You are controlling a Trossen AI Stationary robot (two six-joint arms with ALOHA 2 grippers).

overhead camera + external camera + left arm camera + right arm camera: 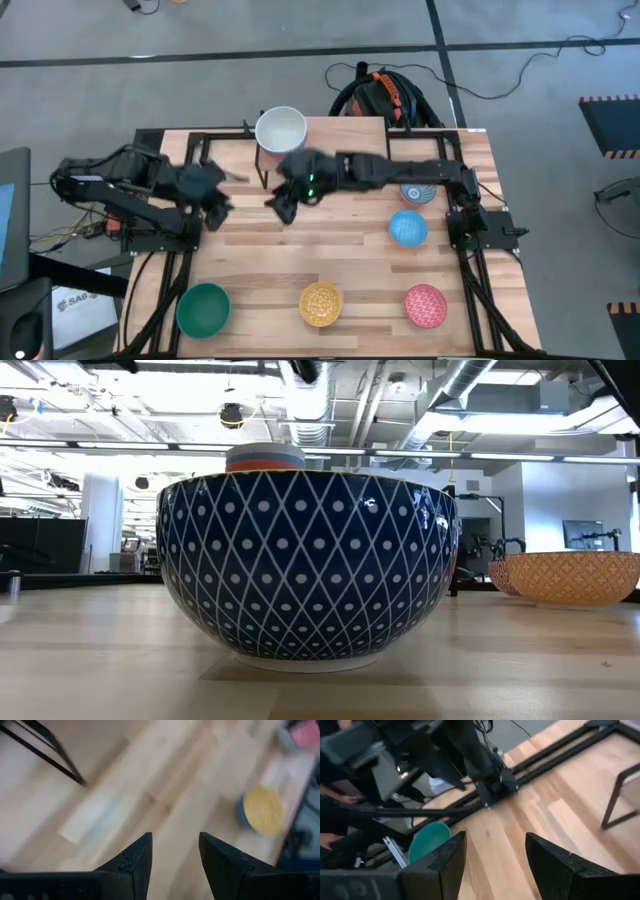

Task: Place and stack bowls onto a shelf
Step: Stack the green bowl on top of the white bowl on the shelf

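Observation:
A white bowl [280,130] tops a stack on the shelf [262,172] at the table's far middle. The low view shows the stack [265,457] with an orange-red band under the white. On the table stand a teal-green bowl [204,308], a yellow bowl [321,303], a pink-red bowl [426,305], a light blue bowl [407,228] and a patterned blue-and-white bowl [415,193], partly under my right arm. My left gripper [215,208] [175,840] is open and empty left of the shelf. My right gripper [284,207] [495,837] is open and empty just in front of the shelf.
A bowl with a dark blue diamond-patterned outer wall [305,560] stands close before the low camera and hides most of the table behind it. The shelf's black legs [45,750] [615,795] stand near both grippers. Bare planks [330,255] lie at the table's middle.

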